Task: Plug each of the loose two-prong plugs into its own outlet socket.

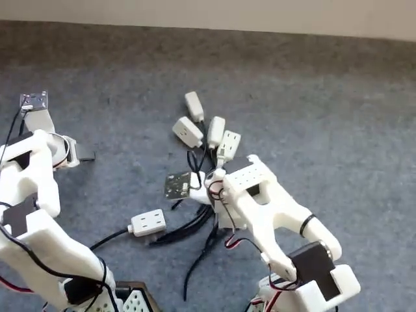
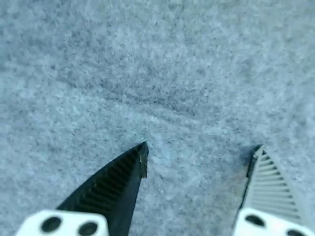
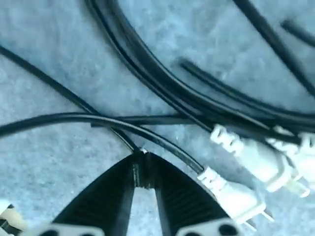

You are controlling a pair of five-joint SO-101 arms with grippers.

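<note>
At least three white two-prong plugs (image 3: 235, 195) (image 3: 259, 161) lie side by side on the grey carpet, on black cords (image 3: 162, 83). My right gripper (image 3: 142, 160) is shut, its black fingertips (image 3: 165, 189) pressed together where two thin cords cross, a short way from the nearest plug. Nothing shows between them. In the high view this gripper (image 1: 207, 190) sits over the cord tangle (image 1: 195, 227), just below a cluster of white outlet sockets (image 1: 215, 132). Another outlet block (image 1: 148, 223) lies at the front. My left gripper (image 2: 201, 152) hangs open over bare carpet at the far left (image 1: 83, 156).
Black cords fan out from the middle toward the front of the carpet (image 1: 312, 110). A pale wall edge (image 1: 260, 16) runs along the back. A small board (image 1: 175, 185) juts from the right arm's wrist. Open carpet lies to the right and at the back left.
</note>
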